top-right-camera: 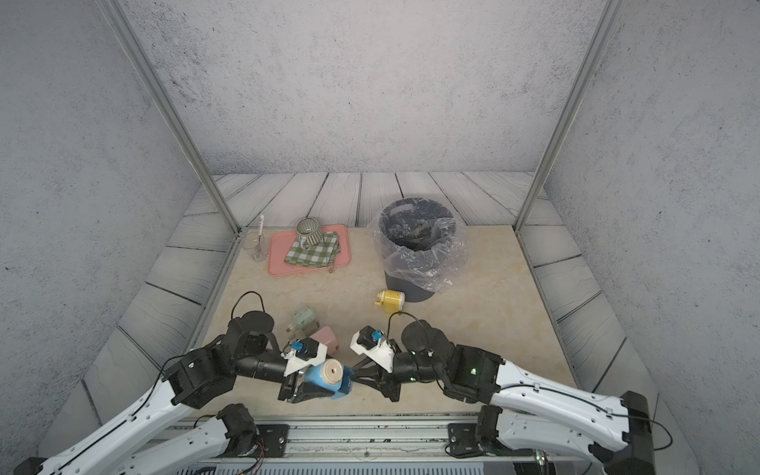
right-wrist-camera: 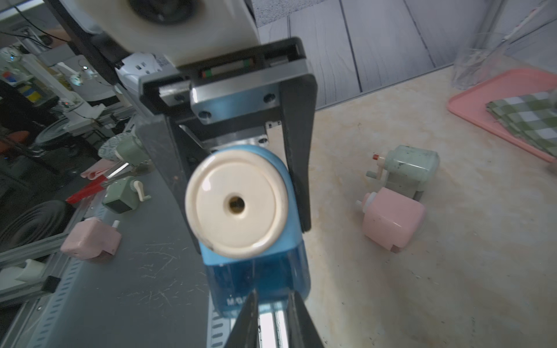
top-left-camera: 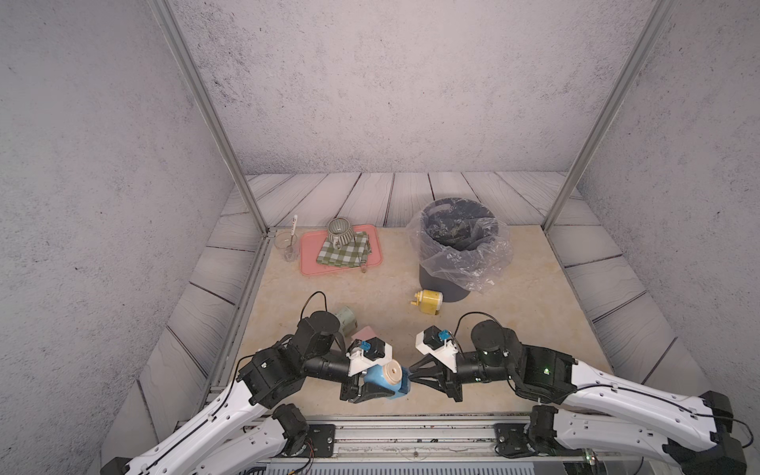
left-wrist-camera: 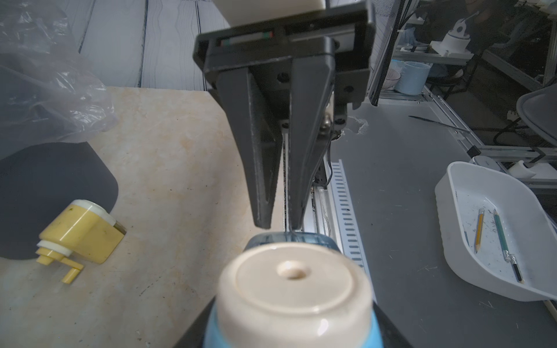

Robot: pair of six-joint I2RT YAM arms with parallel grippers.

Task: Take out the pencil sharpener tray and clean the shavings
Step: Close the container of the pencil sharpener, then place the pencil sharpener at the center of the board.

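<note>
Extraction step: left tool (top-left-camera: 370,390) grips the blue pencil sharpener (right-wrist-camera: 235,202); right tool (left-wrist-camera: 279,225), nearly closed, pinches its translucent tray (right-wrist-camera: 259,280); next likely a straight outward pull

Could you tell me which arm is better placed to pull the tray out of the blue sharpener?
Right, probably. The left gripper clamps the blue sharpener, so it is occupied; the right gripper has its tips at the translucent tray, lined up to pull.

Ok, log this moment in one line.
left claw: holding blue sharpener | right claw: nearly closed at tray edge, grip unclear | tray: not out
</note>
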